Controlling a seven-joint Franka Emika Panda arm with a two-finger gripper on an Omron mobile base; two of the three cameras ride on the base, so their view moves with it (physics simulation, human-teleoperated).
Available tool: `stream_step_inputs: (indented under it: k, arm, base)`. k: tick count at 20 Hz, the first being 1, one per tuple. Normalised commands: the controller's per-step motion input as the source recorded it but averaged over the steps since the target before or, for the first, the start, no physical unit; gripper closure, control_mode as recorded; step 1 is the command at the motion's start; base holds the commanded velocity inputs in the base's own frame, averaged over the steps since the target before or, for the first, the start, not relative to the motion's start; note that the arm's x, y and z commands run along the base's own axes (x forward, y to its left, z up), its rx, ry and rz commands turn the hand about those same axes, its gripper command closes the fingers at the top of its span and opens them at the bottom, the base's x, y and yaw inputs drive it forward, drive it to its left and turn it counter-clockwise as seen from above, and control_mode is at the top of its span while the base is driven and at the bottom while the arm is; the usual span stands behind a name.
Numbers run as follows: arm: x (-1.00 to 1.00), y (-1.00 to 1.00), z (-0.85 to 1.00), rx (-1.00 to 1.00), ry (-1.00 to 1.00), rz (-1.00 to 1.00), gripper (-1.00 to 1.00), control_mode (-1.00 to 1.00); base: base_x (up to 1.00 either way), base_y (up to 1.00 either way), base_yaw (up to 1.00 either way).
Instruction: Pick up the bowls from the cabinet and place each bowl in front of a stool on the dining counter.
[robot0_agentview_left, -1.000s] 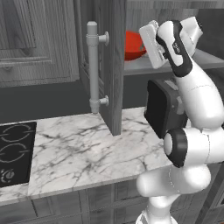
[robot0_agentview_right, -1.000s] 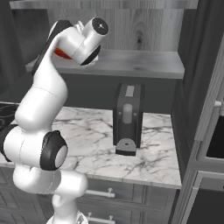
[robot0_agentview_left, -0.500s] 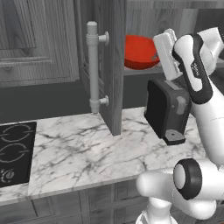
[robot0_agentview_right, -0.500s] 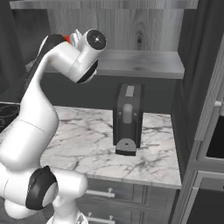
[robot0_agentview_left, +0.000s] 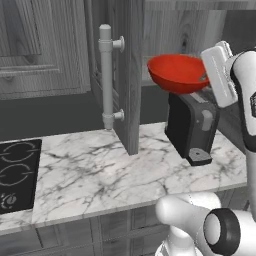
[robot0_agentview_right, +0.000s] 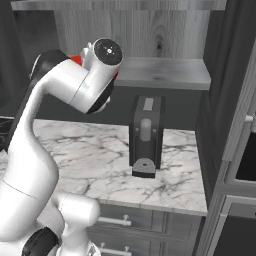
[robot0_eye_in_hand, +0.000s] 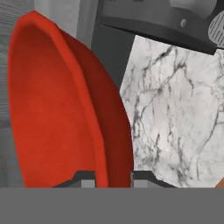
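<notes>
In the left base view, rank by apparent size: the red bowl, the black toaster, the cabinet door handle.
1. Black toaster, largest in area.
2. Red bowl.
3. Cabinet door handle, tallest of the three but thin, so smallest in area.

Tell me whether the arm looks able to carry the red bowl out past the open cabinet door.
Probably yes: the gripper is shut on the red bowl by its rim, out above the black toaster, right of the cabinet door, nothing blocking.

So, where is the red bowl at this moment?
In the left base view the red bowl hangs in the air above the black toaster, right of the open cabinet door, with the gripper shut on its rim.
</notes>
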Motion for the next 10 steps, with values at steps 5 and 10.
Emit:
stream_step_inputs:
  k: [5,10]
  arm:
    - [-1.00,-0.38,-0.15,0.00,0.16,0.00,1.00,-1.00]
    - [-1.00,-0.04,-0.29,0.00,0.11,0.00,1.00,-1.00]
  base:
    - [0.00,0.00,0.00]
    - [0.00,0.00,0.00]
